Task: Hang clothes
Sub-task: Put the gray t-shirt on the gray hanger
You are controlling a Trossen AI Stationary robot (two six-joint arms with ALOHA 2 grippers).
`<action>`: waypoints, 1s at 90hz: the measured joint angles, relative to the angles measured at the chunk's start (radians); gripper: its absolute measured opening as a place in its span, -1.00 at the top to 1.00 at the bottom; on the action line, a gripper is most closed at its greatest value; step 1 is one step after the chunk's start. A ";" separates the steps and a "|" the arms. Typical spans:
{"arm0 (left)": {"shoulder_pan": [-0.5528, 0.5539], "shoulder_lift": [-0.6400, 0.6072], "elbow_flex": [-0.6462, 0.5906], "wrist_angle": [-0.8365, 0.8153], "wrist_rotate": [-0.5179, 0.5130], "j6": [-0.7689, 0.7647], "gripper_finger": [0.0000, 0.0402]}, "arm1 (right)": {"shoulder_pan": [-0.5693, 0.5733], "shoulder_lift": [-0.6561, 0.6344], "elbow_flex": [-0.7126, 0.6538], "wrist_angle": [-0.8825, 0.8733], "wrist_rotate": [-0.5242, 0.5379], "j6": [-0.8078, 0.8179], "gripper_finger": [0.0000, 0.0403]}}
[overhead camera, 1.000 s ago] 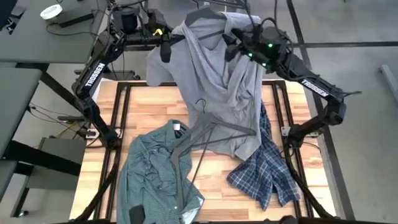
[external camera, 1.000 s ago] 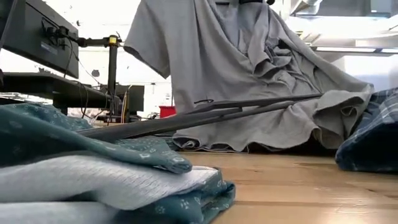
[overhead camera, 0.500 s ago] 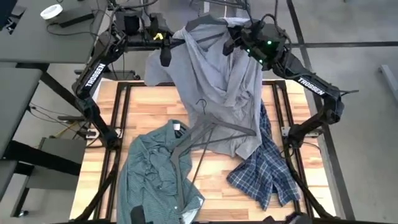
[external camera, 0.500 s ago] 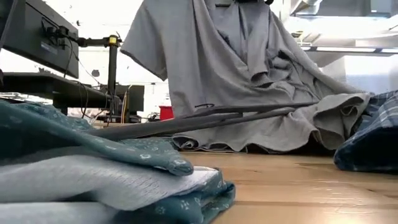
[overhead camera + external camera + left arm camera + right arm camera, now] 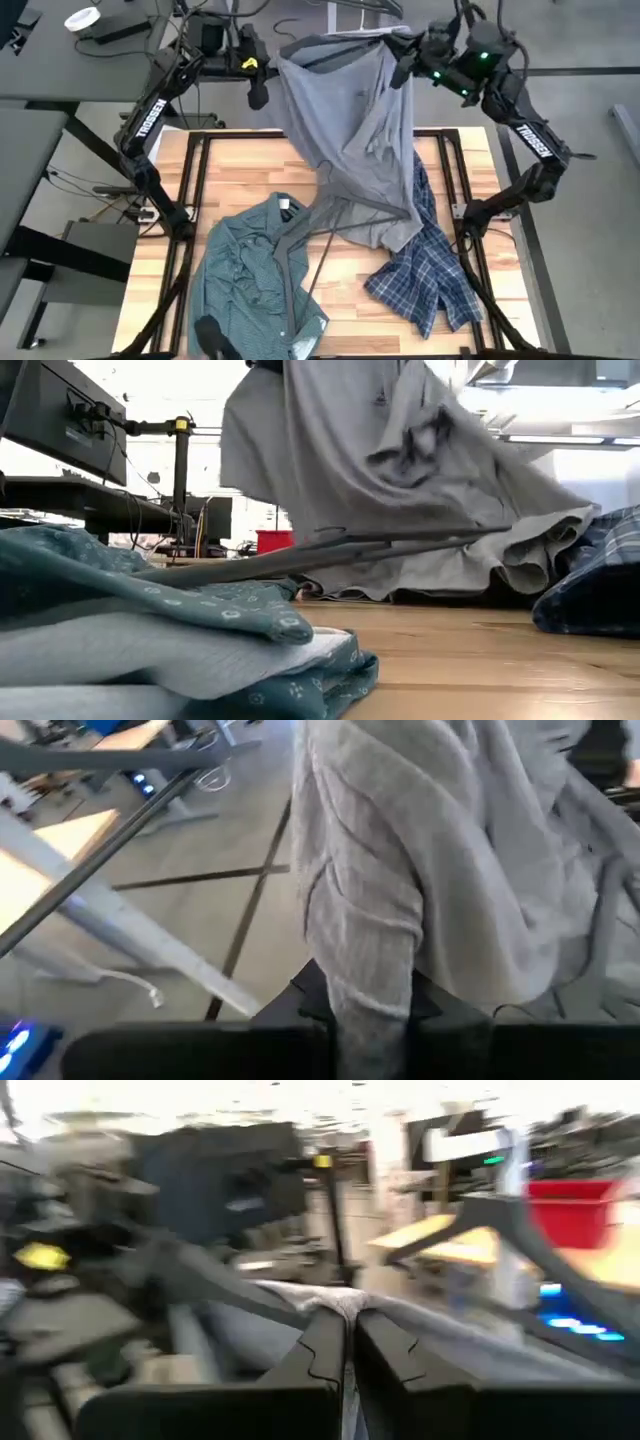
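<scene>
The grey short-sleeve tee [image 5: 350, 130] hangs high over the table's far edge, held between both grippers. Its lower hem [image 5: 520, 560] lies bunched on the table, partly over the blue-white plaid shirt [image 5: 430, 270]. My left gripper [image 5: 258, 90] is shut on the tee's upper left part, my right gripper [image 5: 405, 65] on its upper right part. A thin dark hanger [image 5: 335, 215] lies across the tee's lower part and the green shirt [image 5: 255, 280], which lies crumpled at the near left. A dark bar [image 5: 310, 45] runs along the tee's top edge. My left gripper pinches a bunched fold of the grey tee [image 5: 370, 970] between its two fingers [image 5: 312, 998]; several layers sit in the hold. The cloth rises beyond the fingers and hangs down toward the table. My right gripper pinches a thin edge of the tee's upper right part [image 5: 345, 1302] between its fingers [image 5: 320, 1345]. The cloth stretches from there toward the left gripper, lifted clear at this end.
Black frame rails [image 5: 200, 150] border the wooden table top [image 5: 350, 290]. A monitor on an arm [image 5: 60, 410] and a desk stand beyond the table's far left. Bare wood shows at the near middle, between the green shirt and the plaid shirt.
My right gripper has gone up and toward the table's far right with the tee's upper edge. The tee's upper part has been spread out and drawn wider between the two grippers. Its hem has stayed on the table.
</scene>
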 joint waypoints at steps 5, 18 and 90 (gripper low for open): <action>0.000 0.000 0.000 -0.012 -0.016 0.022 0.92 | 0.006 0.006 -0.001 0.002 -0.006 0.012 1.00; -0.004 0.000 0.000 -0.106 0.066 0.136 0.92 | -0.020 0.007 -0.003 0.025 -0.023 -0.016 1.00; -0.017 -0.021 0.000 -0.081 0.165 0.031 0.93 | 0.006 0.010 0.033 -0.191 -0.289 -0.066 -0.09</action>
